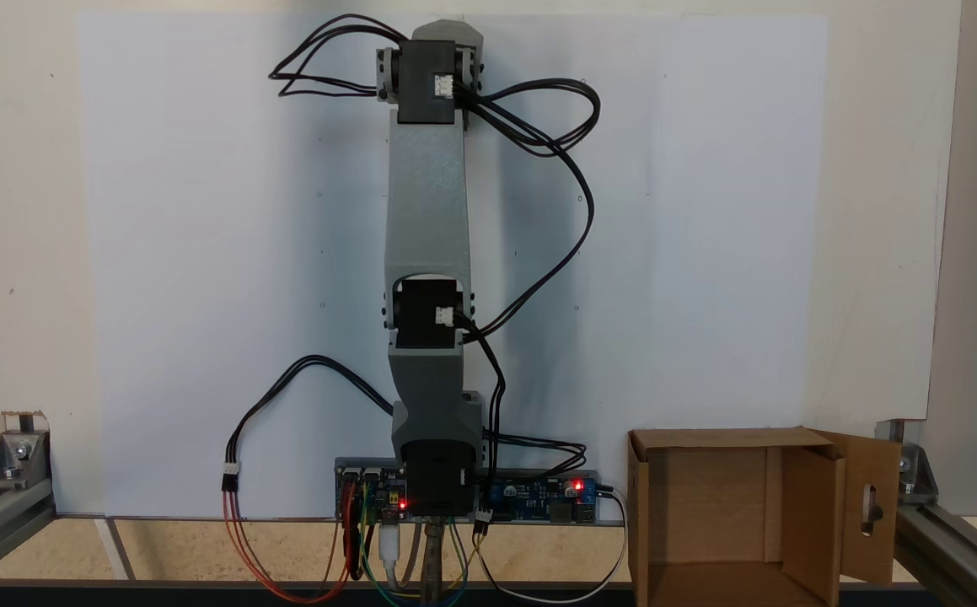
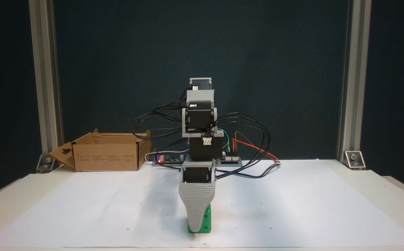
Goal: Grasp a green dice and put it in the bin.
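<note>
One green dice (image 2: pixel 205 221) sits on the white paper sheet (image 2: pixel 292 202) near its front edge in a fixed view, and my gripper (image 2: pixel 197 228) is down on it. My grey ribbed finger (image 2: pixel 196 202) stands in front of the cube and covers most of its left and middle part, so I see green only along the finger's right side and low at its left. My tip reaches nearly to the paper. My other finger lies hidden behind this one, so I cannot tell whether my fingers are spread or pinching the dice, only that the front one is at or against it. My arm (image 1: pixel 427 211) stretches straight out from my base (image 1: pixel 437 472) across the sheet in a fixed view from above, with black cables (image 1: pixel 539 126) looping off its joints. The bin (image 1: pixel 741 523), a brown cardboard box, stands open beside my base at the sheet's back corner, well apart from the dice, one flap with a slot cut-out folded outward. A circuit board (image 1: pixel 539 493) with red lights lies by my base, between me and the bin.
</note>
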Available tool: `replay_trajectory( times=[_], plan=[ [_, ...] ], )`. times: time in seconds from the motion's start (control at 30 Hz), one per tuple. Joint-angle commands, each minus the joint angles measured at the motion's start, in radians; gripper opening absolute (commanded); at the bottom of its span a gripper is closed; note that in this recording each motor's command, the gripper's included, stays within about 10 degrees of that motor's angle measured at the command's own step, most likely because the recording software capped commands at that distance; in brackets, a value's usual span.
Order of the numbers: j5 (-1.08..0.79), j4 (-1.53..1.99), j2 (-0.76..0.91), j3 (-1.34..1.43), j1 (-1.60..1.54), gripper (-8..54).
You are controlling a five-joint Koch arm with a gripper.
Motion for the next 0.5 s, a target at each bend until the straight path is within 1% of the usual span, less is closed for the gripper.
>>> replay_trajectory(
  times=[0.0, 0.13, 0.27, 0.4, 0.43, 0.47],
  plan=[
    [0.034, -0.006, 0.008, -0.066, -0.011, 41.5],
    [0.034, -0.006, 0.006, -0.066, -0.008, 41.2],
    [0.034, -0.008, 0.005, -0.066, -0.006, 38.9],
    [0.034, -0.006, 0.005, -0.066, -0.005, 38.8],
    [0.034, -0.006, 0.005, -0.066, -0.005, 38.1],
    [0.032, -0.006, 0.003, -0.066, -0.005, 35.7]
  ],
)
